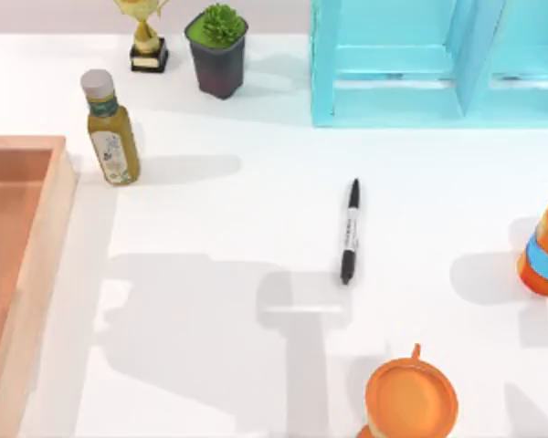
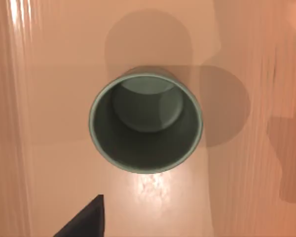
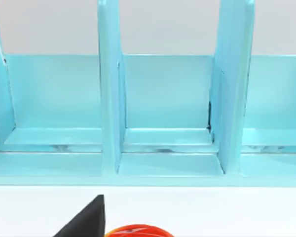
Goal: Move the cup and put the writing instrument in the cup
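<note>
Our left fingers (image 2: 84, 219) show as one dark tip at the edge of the left wrist view, so we cannot tell how wide they stand. Straight beneath them the cup (image 2: 146, 123) stands upright and empty, mouth open toward the camera, on the floor of the wooden tray (image 2: 49, 59); nothing touches it. In the top view the tray (image 1: 36, 237) sits at the table's left edge.

Our right fingers (image 3: 86, 217) likewise show as a single dark tip, their spread unreadable. Just past them is the orange rim of a cylinder (image 3: 138, 231), and farther off the blue shelf (image 3: 108, 98) with its upright dividers.

The pen (image 1: 350, 232) lies flat near the middle of the table (image 1: 210, 301), well apart from the tray, with an orange mug (image 1: 411, 400) nearer the front edge.

We judge the first step is in hand: reaching for the cup, not yet gripped. Next, the left fingers should descend around the cup wall, close, lift it clear of the tray wall, and set it near the pen.
</note>
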Tool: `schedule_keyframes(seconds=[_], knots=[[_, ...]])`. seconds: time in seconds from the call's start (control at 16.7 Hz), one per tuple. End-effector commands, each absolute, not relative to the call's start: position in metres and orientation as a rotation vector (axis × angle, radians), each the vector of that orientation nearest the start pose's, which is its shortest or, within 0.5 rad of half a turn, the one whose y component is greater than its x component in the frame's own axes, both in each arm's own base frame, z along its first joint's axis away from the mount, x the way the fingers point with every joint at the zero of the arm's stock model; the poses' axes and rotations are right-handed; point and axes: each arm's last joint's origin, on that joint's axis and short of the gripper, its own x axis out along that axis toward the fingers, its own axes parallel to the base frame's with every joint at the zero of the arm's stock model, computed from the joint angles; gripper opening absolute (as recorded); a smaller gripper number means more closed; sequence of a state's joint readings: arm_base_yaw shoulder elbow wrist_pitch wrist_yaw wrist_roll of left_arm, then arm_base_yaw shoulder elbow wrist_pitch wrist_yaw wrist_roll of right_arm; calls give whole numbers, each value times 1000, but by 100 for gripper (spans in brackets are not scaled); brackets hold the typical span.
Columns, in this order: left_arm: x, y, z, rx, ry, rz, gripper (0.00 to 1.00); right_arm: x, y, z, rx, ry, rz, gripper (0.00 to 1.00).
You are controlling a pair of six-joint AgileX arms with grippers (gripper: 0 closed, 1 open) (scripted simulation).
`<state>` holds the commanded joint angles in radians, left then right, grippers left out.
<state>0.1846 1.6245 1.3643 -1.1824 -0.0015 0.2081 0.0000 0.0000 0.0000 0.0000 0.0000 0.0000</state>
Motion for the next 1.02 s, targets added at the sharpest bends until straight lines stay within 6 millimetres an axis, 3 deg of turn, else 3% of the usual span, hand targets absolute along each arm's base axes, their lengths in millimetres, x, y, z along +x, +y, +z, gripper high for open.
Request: schedule_keyframes(seconds=[0.24,0.66,1.02], knots=[[320,68,249,20,1565,-14,100,106,-1,160,0,0,0,100],[321,68,244,19,1572,-16,100,106,-1,160,0,0,0,100],[325,69,191,19,1571,-15,100,106,-1,160,0,0,0,100]])
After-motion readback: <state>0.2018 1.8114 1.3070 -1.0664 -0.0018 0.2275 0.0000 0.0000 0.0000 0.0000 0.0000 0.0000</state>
